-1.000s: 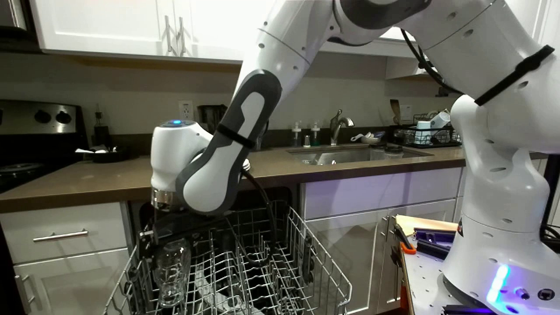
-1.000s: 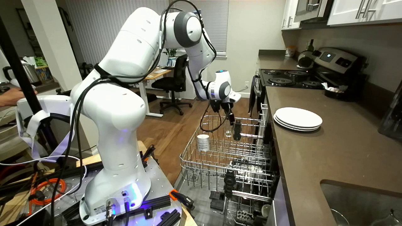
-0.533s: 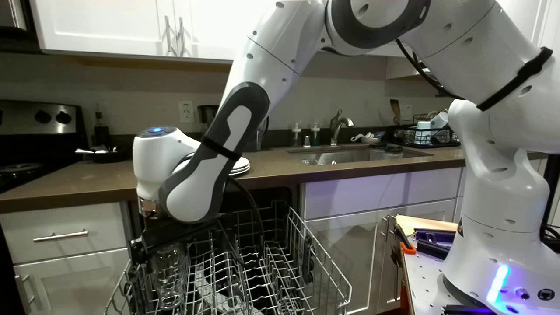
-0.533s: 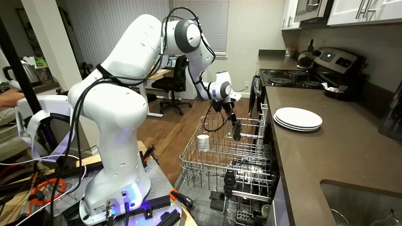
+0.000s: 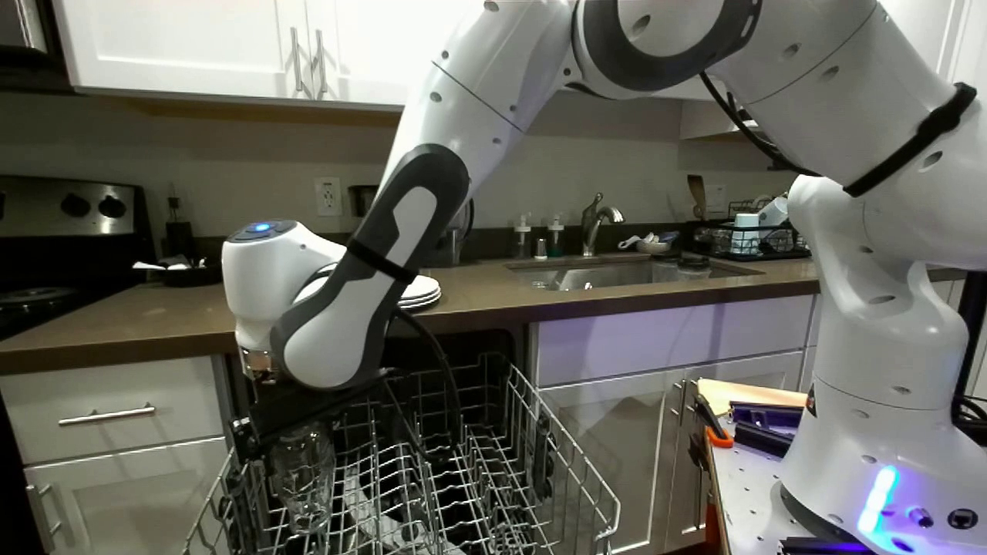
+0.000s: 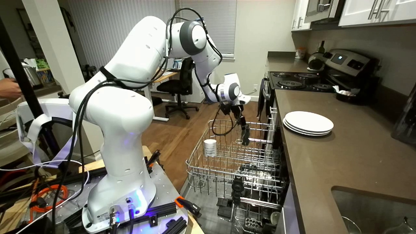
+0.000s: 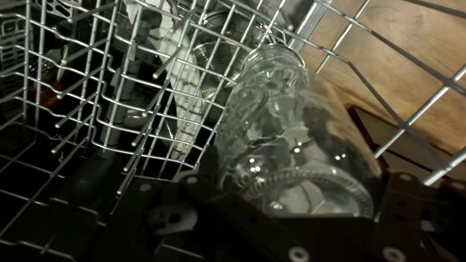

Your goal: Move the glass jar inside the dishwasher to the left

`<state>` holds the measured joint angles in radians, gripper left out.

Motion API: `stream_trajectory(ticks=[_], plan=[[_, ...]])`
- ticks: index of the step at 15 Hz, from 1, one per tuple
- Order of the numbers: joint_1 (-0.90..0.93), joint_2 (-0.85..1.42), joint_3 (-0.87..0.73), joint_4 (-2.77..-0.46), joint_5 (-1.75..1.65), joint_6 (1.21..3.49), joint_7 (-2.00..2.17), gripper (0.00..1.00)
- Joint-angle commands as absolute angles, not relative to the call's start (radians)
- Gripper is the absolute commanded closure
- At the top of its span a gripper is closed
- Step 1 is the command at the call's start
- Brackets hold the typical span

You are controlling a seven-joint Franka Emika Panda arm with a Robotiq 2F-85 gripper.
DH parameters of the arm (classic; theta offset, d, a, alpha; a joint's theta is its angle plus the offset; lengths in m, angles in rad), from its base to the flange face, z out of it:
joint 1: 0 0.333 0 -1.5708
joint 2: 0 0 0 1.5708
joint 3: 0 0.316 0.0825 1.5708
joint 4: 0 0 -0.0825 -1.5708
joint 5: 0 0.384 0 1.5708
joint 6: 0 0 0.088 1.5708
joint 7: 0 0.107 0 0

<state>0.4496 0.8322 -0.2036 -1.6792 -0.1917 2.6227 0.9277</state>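
Observation:
The clear glass jar (image 5: 302, 482) stands with its base up, slightly tilted, among the wires of the dishwasher rack (image 5: 567, 443) near its left side in this exterior view. In the wrist view the jar (image 7: 276, 109) fills the space between the two fingers of my gripper (image 7: 296, 174), with no gap showing on either side. My gripper is shut on the jar's upper end. In an exterior view my black gripper (image 6: 244, 135) hangs low over the far part of the rack (image 6: 211, 169) and mostly hides the jar. The fingertips themselves are largely hidden.
A white cup (image 6: 210, 148) stands in the rack. A stack of white plates (image 6: 308, 123) lies on the counter (image 6: 338, 156) beside it. The lower rack with its contents lies beneath. A loose cable loop hangs from my wrist over the rack.
My gripper has moved left in an exterior view, dipping and then rising a little. The jar has shifted slightly; its top moved left, changing its tilt.

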Motion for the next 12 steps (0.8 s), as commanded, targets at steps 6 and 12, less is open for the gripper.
stream_trajectory(ticks=[6,12], plan=[[0.409,0.869,-0.177,-1.643,-0.177,2.548,0.915,0.38],[0.385,0.934,-0.152,-1.612,-0.148,2.553,0.914,0.38]])
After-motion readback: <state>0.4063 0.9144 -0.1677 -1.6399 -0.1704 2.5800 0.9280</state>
